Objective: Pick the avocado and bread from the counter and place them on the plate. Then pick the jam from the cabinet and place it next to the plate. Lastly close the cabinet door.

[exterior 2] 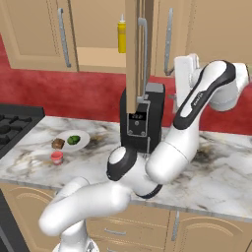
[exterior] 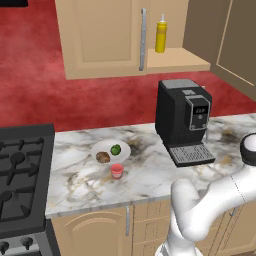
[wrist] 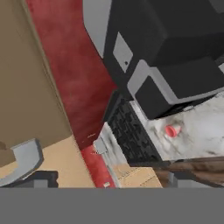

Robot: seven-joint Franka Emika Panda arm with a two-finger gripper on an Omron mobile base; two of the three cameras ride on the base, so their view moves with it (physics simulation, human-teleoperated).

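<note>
On the white plate lie the green avocado and the brown bread. The red jam stands on the marble counter just in front of the plate. The cabinet is open, and its cabinet door swings out over the counter. My gripper is open and holds nothing. It hovers high beside the door, with the lower end of the door's handle near its left fingertip.
A black coffee machine stands on the counter under the open door. A yellow squeeze bottle is on the cabinet shelf. A black stove borders the counter on the left.
</note>
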